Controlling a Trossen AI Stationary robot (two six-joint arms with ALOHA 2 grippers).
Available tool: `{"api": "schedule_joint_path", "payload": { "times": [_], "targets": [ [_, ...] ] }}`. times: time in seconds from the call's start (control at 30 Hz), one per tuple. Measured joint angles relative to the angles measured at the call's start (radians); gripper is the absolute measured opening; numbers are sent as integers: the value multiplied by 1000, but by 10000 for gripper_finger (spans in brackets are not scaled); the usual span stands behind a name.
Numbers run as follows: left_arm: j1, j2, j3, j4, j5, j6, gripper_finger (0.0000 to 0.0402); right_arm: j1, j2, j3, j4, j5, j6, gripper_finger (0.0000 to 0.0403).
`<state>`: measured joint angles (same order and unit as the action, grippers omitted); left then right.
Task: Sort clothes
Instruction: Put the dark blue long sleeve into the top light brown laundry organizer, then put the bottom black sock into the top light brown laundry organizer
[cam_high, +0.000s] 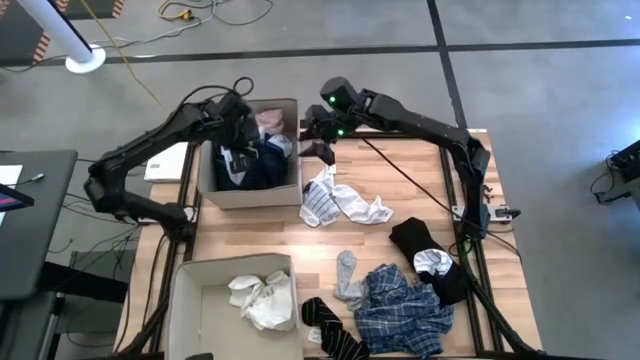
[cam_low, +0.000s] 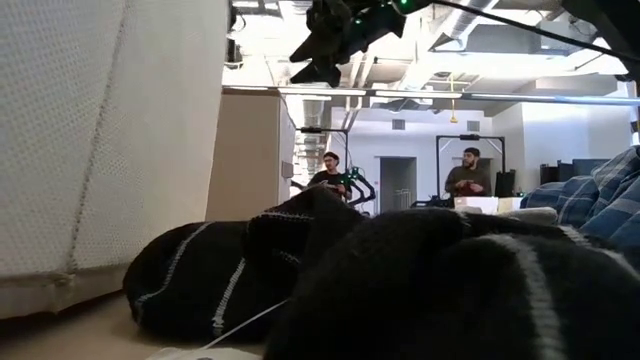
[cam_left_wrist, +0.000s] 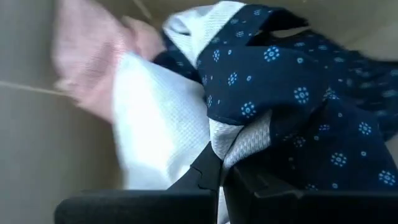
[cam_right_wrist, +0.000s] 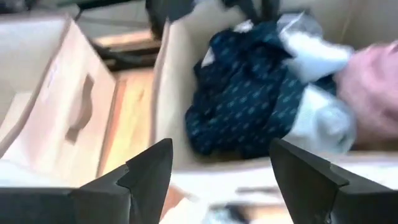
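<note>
A tan far box (cam_high: 250, 193) holds a pink garment (cam_left_wrist: 87, 56), a white mesh garment (cam_left_wrist: 155, 118) and a navy dotted garment (cam_left_wrist: 298, 93). My left gripper (cam_left_wrist: 221, 177) is shut and points down into this box (cam_high: 240, 155), its tips right at the white mesh cloth. My right gripper (cam_right_wrist: 221, 168) hovers open above the box's right rim (cam_high: 320, 148) with nothing between its fingers. On the table lie a blue-white striped garment (cam_high: 320, 200), a white one (cam_high: 365, 208), a black one (cam_high: 430, 255), a blue plaid one (cam_high: 400, 305) and socks (cam_high: 330, 325). My left gripper's shut fingertips (cam_left_wrist: 211, 165) stand against the white mesh cloth (cam_left_wrist: 245, 146) from above. I cannot tell whether they touch it or have any cloth between them.
A second tan box (cam_high: 185, 300) at the near left holds a white garment (cam_high: 262, 298). A grey sock (cam_high: 345, 275) lies mid-table. In the low view a black striped garment (cam_low: 250, 270) fills the foreground, and two people stand in the room behind.
</note>
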<state>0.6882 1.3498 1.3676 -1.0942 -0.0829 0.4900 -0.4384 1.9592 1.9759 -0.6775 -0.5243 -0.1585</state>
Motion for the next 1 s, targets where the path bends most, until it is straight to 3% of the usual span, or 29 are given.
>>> {"api": "schedule_joint_path", "payload": {
  "times": [0.23, 0.5, 0.73, 1.0],
  "targets": [
    [60, 119, 0, -70, 148, -94, 4, 39, -2, 0, -142, 1, -15, 286],
    [65, 147, 69, -112, 157, -141, 17, 67, -2, 0, -225, 4, -60, 286],
    [64, 93, 188, -140, 152, -164, 112, 63, -2, 0, -264, 4, -61, 286],
    [62, 34, 329, -337, 48, -202, 209, 46, -30, 0, -319, 5, -67, 286]
  ]
}}
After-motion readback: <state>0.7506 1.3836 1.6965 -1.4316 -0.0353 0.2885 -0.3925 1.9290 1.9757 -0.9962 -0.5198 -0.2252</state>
